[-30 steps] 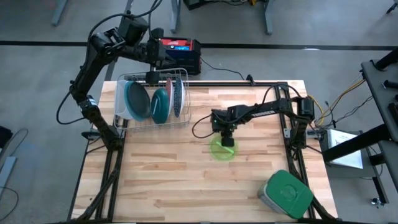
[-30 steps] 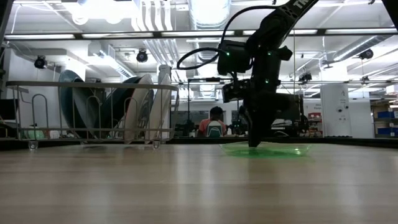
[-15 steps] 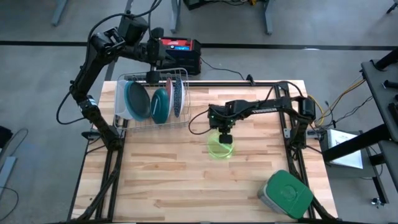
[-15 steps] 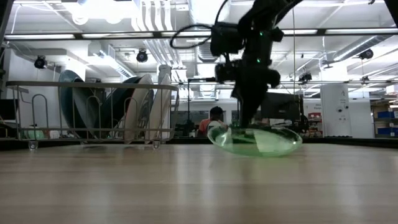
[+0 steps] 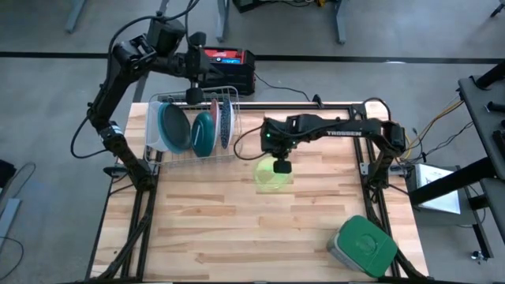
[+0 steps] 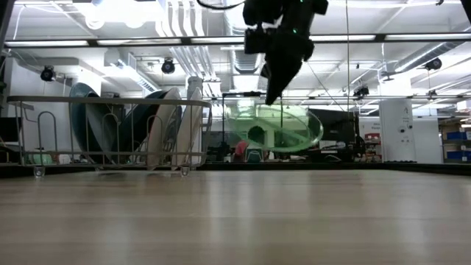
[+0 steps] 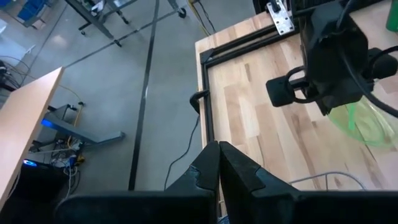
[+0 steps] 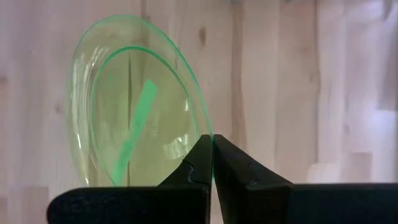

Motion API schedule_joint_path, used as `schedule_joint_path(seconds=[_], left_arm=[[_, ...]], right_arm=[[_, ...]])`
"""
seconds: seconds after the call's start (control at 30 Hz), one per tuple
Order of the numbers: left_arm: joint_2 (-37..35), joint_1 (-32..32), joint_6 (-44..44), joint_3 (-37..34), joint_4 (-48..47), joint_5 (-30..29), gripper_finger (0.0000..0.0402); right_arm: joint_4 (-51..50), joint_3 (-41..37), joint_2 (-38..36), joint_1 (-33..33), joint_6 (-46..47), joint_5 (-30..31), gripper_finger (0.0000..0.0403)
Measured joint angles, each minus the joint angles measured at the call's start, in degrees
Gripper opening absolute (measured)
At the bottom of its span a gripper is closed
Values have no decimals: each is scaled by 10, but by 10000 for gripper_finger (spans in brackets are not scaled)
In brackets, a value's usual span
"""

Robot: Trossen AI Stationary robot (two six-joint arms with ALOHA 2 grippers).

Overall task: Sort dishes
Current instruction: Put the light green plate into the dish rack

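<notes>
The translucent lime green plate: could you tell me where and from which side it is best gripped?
By its thin rim, from above: the translucent lime green plate is shallow, offering only an edge. The right tool pinches it there, hanging clear of the wooden table.

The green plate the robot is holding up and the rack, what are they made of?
The green plate looks like see-through glass or plastic: the wood grain shows through it, and it shines. The rack looks like thin shiny metal wire, bent into bars.
</notes>
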Motion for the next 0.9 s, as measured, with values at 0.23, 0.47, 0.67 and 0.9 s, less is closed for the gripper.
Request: schedule_joint_path(seconds=[0.23, 0.47, 0.67, 0.9], left_arm=[[-11, 0, -6, 1, 9, -2, 0], [-25, 0, -6, 2, 14, -4, 0], [-44, 0, -8, 2, 14, -4, 0], [-63, 0, -13, 2, 14, -4, 0]], right_arm=[[-40, 67, -1, 0, -17, 1, 0], [-39, 136, -1, 0, -42, 1, 0], [-36, 193, -1, 0, -62, 2, 0], [13, 232, -1, 0, -74, 28, 0]])
